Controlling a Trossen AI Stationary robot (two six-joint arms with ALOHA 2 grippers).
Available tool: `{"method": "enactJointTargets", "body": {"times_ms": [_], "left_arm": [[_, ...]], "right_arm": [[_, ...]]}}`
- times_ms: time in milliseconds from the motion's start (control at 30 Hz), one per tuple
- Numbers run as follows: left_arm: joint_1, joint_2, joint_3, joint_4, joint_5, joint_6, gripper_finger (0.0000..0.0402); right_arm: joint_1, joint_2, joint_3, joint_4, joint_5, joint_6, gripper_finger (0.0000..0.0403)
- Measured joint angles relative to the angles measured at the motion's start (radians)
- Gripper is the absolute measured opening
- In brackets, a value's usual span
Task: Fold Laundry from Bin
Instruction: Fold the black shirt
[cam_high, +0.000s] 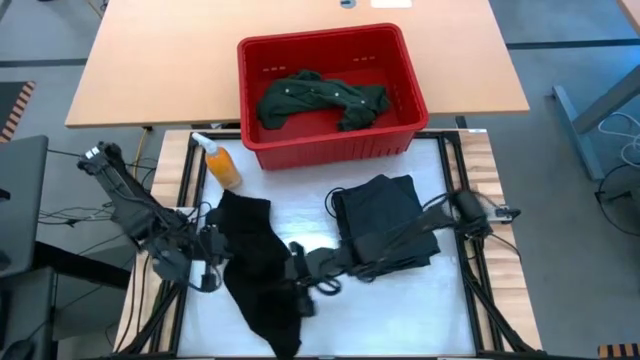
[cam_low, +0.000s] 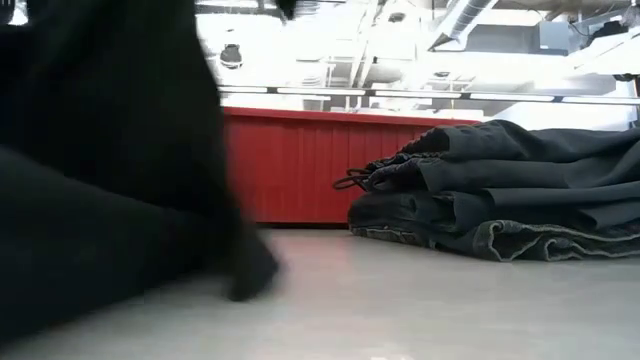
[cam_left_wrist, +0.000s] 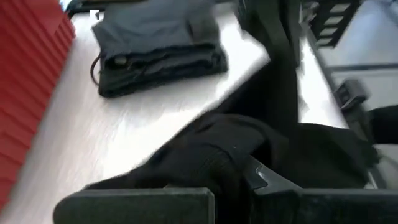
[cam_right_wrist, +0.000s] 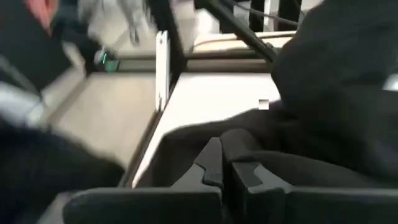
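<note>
Black garment (cam_high: 255, 262): soft, limp, spread long on white table (cam_high: 420, 310); pinched by left gripper (cam_high: 212, 250) and right gripper (cam_high: 298, 268), fingers closed on cloth. Folded navy jeans (cam_high: 385, 220): one thick stack beside. Green shirt (cam_high: 320, 98): crumpled inside red slotted plastic bin (cam_high: 330, 145). Orange bottle (cam_high: 218, 160): one, near bin

Overhead camera looks straight down; the table-level one faces the red bin (cam_low: 300, 165) and folded jeans (cam_low: 520, 190); wrist cameras sit close over black cloth (cam_left_wrist: 249, 155).

A lab or workshop: exposed ceiling ducts (cam_low: 330, 70), grey floor (cam_high: 570, 160), loose cables (cam_high: 615, 130).
</note>
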Motion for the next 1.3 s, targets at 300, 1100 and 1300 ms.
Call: {"method": "enactJointTargets", "body": {"times_ms": [300,1100,1300], "left_arm": [[-0.153,-0.165,0.036,0.004,-0.126,0.051,0.0000],[-0.297,-0.278,0.039,-0.079,-0.512,0.058,0.0000],[-0.296,-0.272,-0.055,-0.258,-0.050,-0.406,0.0000]], "right_arm": [[0.014,-0.466,0.169,-0.707,0.111,-0.152,0.0016],[-0.039,-0.824,0.185,-1.112,0.496,0.048,0.0017],[0.016,-0.746,0.118,-1.442,0.348,0.372,0.0018]]}}
